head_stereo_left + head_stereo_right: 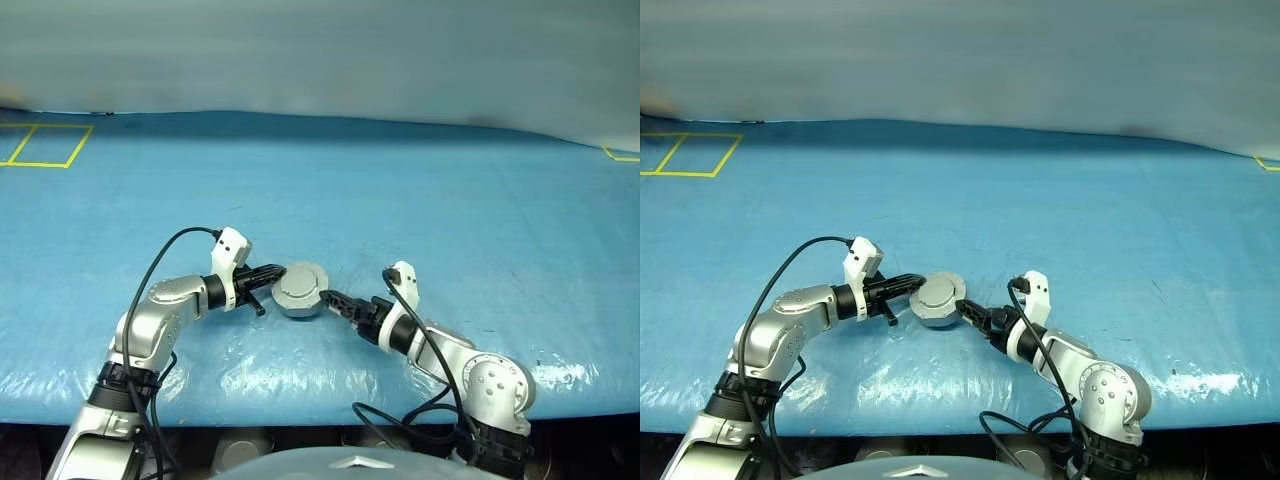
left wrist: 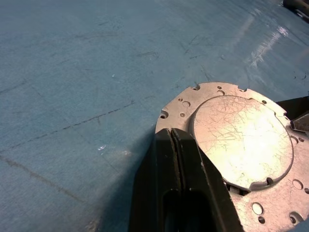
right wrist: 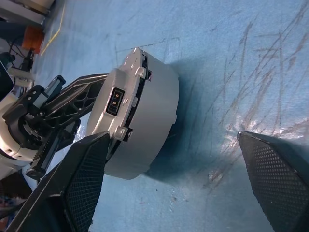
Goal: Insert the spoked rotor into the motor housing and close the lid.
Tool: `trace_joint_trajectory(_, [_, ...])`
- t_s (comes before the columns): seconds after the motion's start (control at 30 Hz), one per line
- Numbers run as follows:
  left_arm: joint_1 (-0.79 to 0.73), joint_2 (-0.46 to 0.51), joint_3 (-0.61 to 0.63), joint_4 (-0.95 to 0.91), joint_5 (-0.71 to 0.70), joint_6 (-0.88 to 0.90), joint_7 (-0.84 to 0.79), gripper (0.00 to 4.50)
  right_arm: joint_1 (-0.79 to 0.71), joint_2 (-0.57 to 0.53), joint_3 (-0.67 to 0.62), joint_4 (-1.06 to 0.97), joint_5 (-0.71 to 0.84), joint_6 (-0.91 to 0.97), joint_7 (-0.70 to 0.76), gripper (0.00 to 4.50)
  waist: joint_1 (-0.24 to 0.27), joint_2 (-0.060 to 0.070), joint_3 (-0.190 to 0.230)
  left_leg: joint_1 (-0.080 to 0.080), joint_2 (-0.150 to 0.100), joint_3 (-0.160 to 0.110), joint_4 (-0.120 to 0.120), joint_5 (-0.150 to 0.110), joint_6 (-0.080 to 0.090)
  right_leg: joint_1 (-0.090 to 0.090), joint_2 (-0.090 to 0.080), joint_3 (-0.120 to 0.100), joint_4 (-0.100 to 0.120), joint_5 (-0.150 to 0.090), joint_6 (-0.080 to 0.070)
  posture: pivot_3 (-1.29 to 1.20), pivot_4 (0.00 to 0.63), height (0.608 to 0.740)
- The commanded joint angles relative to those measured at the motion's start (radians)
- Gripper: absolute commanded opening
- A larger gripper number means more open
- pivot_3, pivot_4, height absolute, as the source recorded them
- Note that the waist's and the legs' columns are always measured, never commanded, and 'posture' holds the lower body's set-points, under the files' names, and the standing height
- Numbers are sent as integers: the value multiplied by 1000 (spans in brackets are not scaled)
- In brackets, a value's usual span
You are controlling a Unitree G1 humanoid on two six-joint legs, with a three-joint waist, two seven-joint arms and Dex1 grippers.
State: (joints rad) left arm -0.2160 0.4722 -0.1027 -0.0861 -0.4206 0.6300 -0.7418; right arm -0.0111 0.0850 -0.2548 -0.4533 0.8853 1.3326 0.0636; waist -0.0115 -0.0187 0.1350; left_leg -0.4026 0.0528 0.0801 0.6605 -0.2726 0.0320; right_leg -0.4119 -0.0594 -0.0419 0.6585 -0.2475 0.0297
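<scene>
The motor housing [image 1: 301, 289] sits lid-closed on the blue desk [image 1: 450, 200], its flange edge touched by the shut left hand [image 1: 272, 276]; the right hand [image 1: 335, 298] gapes empty beside it — moving carelessly could drag the housing off its spot

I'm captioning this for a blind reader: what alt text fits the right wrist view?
A closed grey motor housing sits on the blue table cover, lid shut. The left gripper is shut against its lid edge, while the right gripper's open black fingers frame the foreground.
</scene>
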Motion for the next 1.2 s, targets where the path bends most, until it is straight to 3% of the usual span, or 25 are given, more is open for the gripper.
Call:
trace_joint_trajectory(0.03, [20, -6, -19, 12, 19, 7, 3, 0, -17, 197, -1, 37, 110, -18, -71, 4452, -1, 0, 0, 0, 0, 0, 0, 0, 0, 0, 0, 0, 0, 0, 0, 0, 150, 740])
trace_joint_trajectory(0.33, [24, -13, -17, 13, 27, 4, 3, 0, -24, 169, 85, 143, 338, -134, -222, 4452, -2, 0, 0, 0, 0, 0, 0, 0, 0, 0, 1, 1, 0, 0, 1, 0, 150, 740])
trace_joint_trajectory(0.43, [27, -11, -14, 9, 27, 5, 4, 0, -21, 154, 110, 170, 401, -180, -260, 3841, -2, 0, 0, 0, 0, 0, 0, 0, 0, 0, 1, 1, 0, 0, 1, 0, 150, 740])
trace_joint_trajectory(0.57, [29, -11, -11, 7, 28, 5, 7, 0, -10, 125, 133, 188, 486, -230, -300, 2528, -1, 0, 0, -2, 0, -2, 0, 0, 0, 0, 1, 1, 0, 0, 2, 0, 150, 740])
trace_joint_trajectory(0.6, [30, -11, -11, 7, 28, 5, 7, 0, -6, 116, 138, 188, 506, -240, -309, 2371, -1, 0, 0, -2, 0, -2, 0, 0, 0, 0, 1, 1, 0, 0, 2, 0, 150, 740])
trace_joint_trajectory(1.0, [33, -24, -6, 13, 39, -1, 11, 0, 48, 0, 194, 166, 669, -300, -396, 2368, -5, 0, 0, -3, 0, -2, 0, 0, 0, -1, 1, 1, 0, 0, 3, 0, 150, 740])
trace_joint_trajectory(1.2, [32, -27, -8, 14, 42, -4, 16, 0, 67, -79, 218, 170, 705, -280, -370, 2368, -6, 0, 0, -3, 0, -2, 0, 0, 0, -1, 1, 1, 0, 0, 3, 0, 150, 740])
